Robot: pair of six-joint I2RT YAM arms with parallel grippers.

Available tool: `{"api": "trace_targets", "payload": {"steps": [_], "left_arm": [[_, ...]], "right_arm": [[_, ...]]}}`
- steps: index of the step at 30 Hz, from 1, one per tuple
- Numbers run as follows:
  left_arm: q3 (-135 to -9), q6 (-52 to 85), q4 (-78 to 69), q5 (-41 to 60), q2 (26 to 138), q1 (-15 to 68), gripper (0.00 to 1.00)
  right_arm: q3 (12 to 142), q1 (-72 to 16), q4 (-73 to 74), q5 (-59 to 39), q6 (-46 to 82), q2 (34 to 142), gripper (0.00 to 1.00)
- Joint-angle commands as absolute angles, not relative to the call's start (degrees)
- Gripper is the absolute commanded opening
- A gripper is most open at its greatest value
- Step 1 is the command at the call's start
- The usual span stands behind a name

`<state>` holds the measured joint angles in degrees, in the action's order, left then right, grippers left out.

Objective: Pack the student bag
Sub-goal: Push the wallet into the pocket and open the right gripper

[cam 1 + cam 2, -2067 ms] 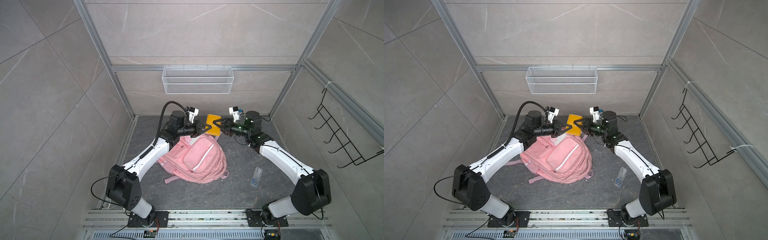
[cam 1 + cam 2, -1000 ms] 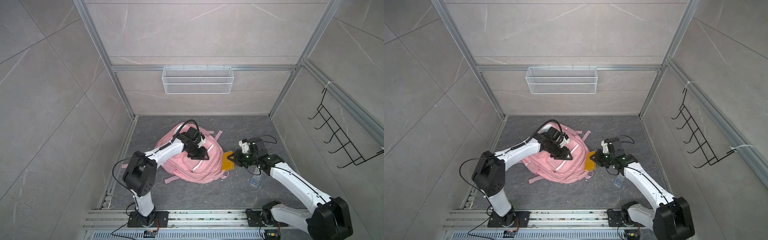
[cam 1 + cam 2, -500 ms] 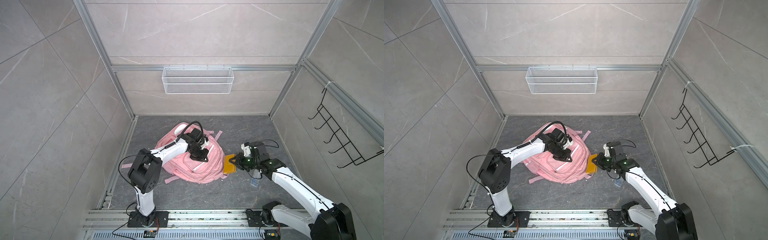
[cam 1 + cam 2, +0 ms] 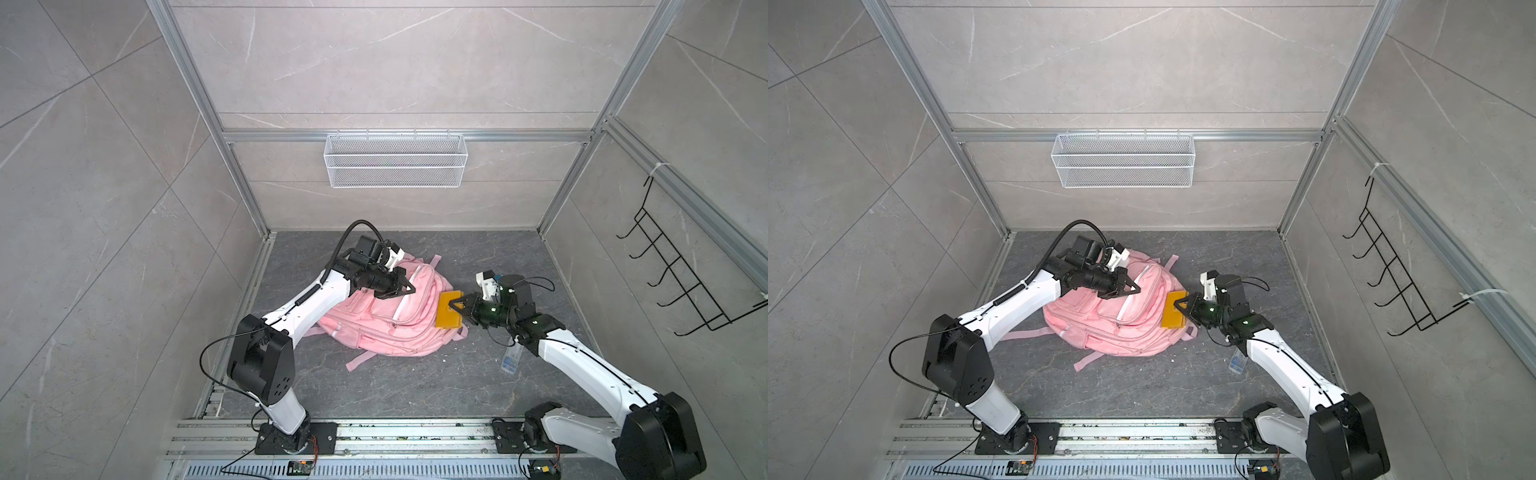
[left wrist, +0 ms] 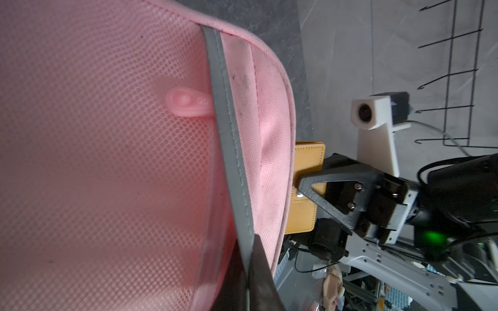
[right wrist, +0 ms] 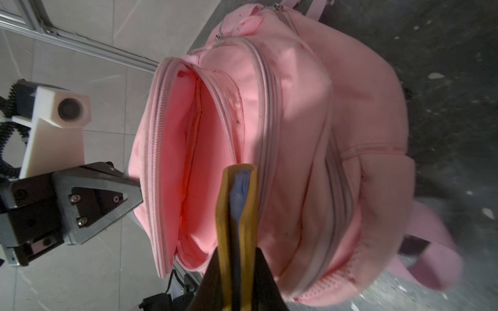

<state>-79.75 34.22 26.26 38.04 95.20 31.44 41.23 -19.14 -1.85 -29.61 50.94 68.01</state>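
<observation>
Backpack of soft pink fabric, the large student bag (image 4: 386, 328), lies on the dark grey marbled tabletop (image 4: 415, 386) abt centre, pink straps trailing near & left. Left jaws are fully closed, pinching the bag's front fabric at a grey reflective strip (image 5: 229, 150). The front pocket's zip opening gapes wide in the right wrist view. Right jaws are clamped narrow on a flat yellow-orange stitched notebook (image 4: 448, 316), held on edge w/ a blue page block showing betw. its covers. It sits at the bag's right edge, just outside the opening, not yet in. Small clear-and-blue pencil case (image 4: 510, 360) lies right of the bag, nearer. White wire basket (image 4: 395, 160) hangs on far wall, black hook rack (image 4: 681, 282) on right wall.
</observation>
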Motion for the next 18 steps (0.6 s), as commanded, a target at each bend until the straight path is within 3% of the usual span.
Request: {"api": "trace_targets", "payload": {"steps": [1,18], "left_arm": [[-83.68,41.79,13.98,45.4,90.79,31.44,0.0],[-83.18,48.94,3.7,47.11,91.39,31.35,0.0]], "right_arm": [[43.4,-19.45,11.38,-32.89,57.03,72.02,0.01],[52.74,-23.77,27.4,-33.7,63.02,91.82,0.04]]}}
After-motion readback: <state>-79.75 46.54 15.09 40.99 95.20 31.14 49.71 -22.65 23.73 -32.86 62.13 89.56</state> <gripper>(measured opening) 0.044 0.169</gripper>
